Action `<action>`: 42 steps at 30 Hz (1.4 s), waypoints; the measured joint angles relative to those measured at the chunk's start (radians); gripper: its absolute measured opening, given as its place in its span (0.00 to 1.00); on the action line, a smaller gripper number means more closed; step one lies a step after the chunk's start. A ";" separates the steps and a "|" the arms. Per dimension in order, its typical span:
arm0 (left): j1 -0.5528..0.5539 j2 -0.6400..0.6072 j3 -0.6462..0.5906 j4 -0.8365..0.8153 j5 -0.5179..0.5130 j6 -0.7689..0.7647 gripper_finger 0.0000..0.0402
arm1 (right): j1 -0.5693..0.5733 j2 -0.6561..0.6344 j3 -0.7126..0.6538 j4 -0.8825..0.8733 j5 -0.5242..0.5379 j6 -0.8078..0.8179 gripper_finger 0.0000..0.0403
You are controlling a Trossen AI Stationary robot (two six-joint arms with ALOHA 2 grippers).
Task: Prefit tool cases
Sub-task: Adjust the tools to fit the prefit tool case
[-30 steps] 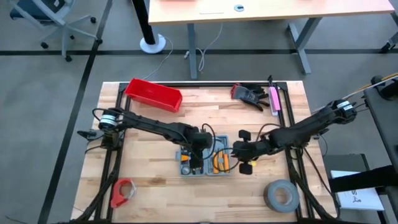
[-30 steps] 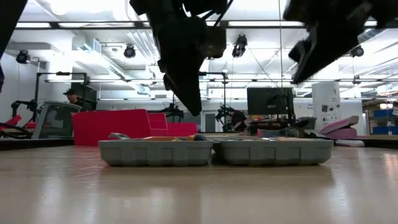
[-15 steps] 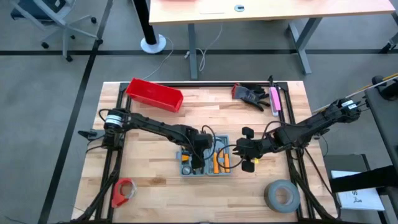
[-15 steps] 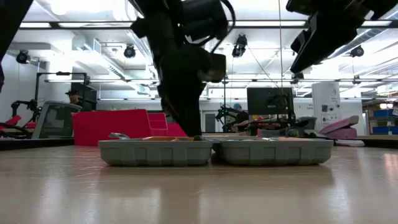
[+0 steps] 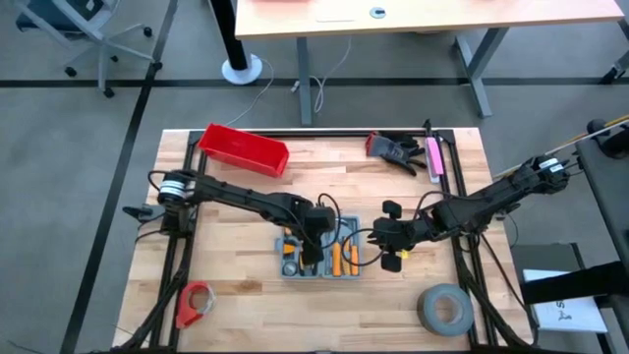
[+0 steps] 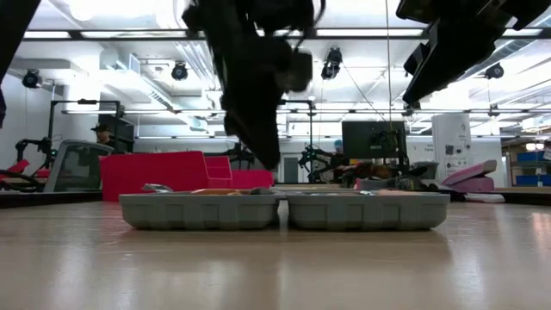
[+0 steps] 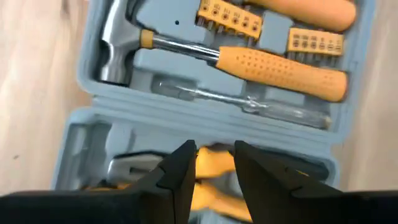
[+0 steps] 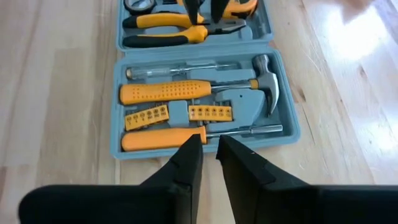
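Note:
The grey-blue tool case (image 5: 319, 258) lies open and flat on the wooden table, both halves up (image 6: 284, 211). One half holds a hammer (image 7: 118, 43), orange-handled screwdrivers and bit strips. The other holds orange pliers (image 8: 180, 28). My left gripper (image 7: 214, 155) hangs over the pliers half, pointing steeply down. Its fingers are a little apart, with nothing between them, and its tip (image 6: 267, 159) is clear above the case. My right gripper (image 8: 209, 143) waits to the right of the case (image 5: 378, 239), raised, with only a narrow gap between its fingers.
A red bin (image 5: 243, 149) stands at the far left. Black gloves (image 5: 396, 149) and a pink tool (image 5: 432, 157) lie at the far right. A grey tape roll (image 5: 444, 308) sits near right and a red tape dispenser (image 5: 195, 303) near left. Black rails edge the table.
My left gripper dipped down to the case's left half and has come back up clear of it. The open case has slid a little toward the table's left edge, still flat on the table.

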 joint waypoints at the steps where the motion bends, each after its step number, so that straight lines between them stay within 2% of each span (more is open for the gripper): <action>1: 0.000 -0.009 0.006 -0.017 0.000 0.000 0.29 | 0.000 0.000 0.000 0.000 0.000 0.000 0.12; 18: -0.002 -0.027 0.009 -0.047 -0.004 0.002 0.34 | 0.000 0.001 -0.001 0.001 0.000 0.006 0.12; 23: -0.002 0.038 -0.009 -0.033 -0.006 0.042 0.31 | 0.000 0.002 -0.001 0.002 0.000 0.006 0.14; 30: 0.003 0.122 -0.021 0.014 0.054 0.038 0.27 | 0.002 0.002 -0.001 0.006 0.000 0.009 0.13; 35: 0.000 0.070 -0.028 0.006 0.047 0.028 0.28 | 0.004 0.002 -0.001 0.008 0.000 0.015 0.11; 42: 0.000 0.002 -0.029 -0.022 0.025 0.016 0.27 | 0.004 0.002 -0.001 0.008 0.000 0.018 0.13</action>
